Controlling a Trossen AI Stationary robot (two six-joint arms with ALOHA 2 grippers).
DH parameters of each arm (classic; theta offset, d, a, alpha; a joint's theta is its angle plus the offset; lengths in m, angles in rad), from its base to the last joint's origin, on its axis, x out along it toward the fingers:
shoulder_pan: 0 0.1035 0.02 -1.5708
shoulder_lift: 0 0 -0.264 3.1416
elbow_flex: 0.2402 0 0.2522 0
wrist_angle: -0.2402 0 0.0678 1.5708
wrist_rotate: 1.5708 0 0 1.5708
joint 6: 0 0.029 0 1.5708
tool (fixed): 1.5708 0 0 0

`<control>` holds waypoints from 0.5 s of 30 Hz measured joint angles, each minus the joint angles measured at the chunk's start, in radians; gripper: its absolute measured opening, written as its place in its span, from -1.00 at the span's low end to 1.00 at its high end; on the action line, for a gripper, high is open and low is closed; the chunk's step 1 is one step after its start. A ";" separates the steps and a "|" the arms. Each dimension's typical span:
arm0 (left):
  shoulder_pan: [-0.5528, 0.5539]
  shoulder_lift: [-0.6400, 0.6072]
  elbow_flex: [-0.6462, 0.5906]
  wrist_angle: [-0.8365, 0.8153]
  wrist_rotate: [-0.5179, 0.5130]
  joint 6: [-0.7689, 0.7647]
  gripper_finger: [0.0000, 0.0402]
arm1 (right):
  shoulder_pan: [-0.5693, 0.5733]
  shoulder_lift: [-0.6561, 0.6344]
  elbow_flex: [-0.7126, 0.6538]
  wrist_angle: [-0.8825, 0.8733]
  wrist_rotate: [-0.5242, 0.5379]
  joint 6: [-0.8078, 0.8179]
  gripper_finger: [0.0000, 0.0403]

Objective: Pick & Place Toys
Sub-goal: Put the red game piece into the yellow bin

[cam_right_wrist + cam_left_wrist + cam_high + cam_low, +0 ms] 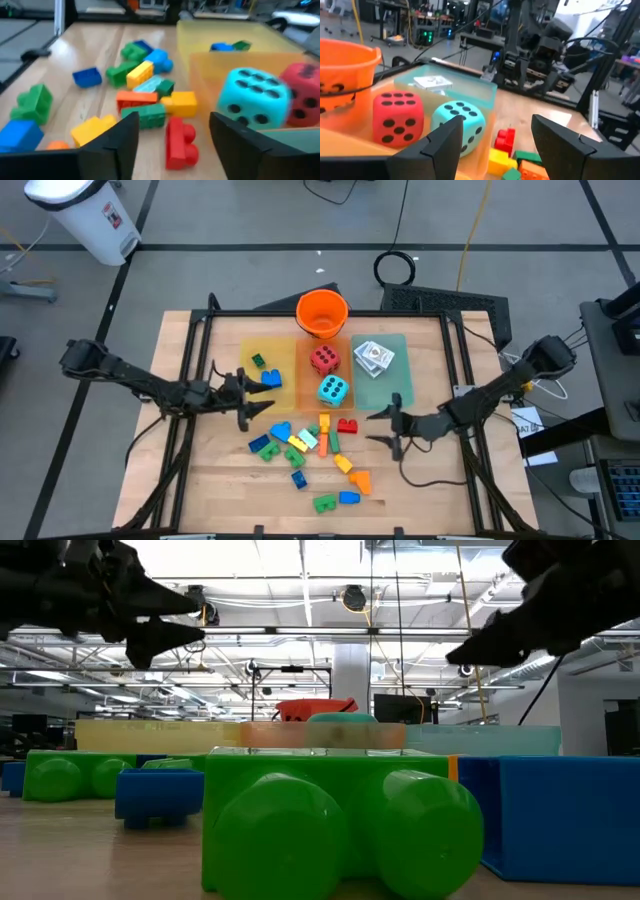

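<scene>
Both grippers hang released and empty above the wooden table. The left gripper sits at the near edge of the flat yellow translucent tray; the right gripper is just right of the loose heap of small multicoloured plastic building bricks.

The bricks lie tightly jumbled, several touching, so jaws coming down on one would likely nudge or drag a neighbour, or pinch two at once. The red foam die and teal foam die sit close together on the orange translucent tray; a sweep there could roll one off. The orange plastic bucket stands just beyond and could be knocked.

Only the high view gives the whole layout, including the small white card packs on the green translucent tray and the two bricks already on the yellow tray. The left wrist view shows the dice nearly touching. The right wrist view separates individual bricks, such as a red brick nearest that gripper. The low view is mostly blocked by a green brick.
</scene>
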 joint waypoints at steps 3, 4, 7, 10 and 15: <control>0.000 0.035 0.001 0.003 -0.015 -0.038 0.20 | -0.025 0.075 0.033 0.005 -0.085 0.041 0.33; 0.000 0.049 0.001 0.002 -0.022 -0.050 0.20 | -0.033 0.100 0.047 0.008 -0.116 0.053 0.42; 0.001 0.088 0.001 0.013 -0.036 -0.074 0.20 | -0.056 0.182 0.083 0.006 -0.165 0.051 0.63; 0.005 0.119 0.001 0.029 -0.036 -0.081 0.20 | -0.081 0.259 0.119 -0.003 -0.141 0.039 0.70; 0.005 0.150 0.001 0.073 -0.036 -0.088 0.20 | -0.112 0.362 0.171 -0.034 -0.172 0.018 0.61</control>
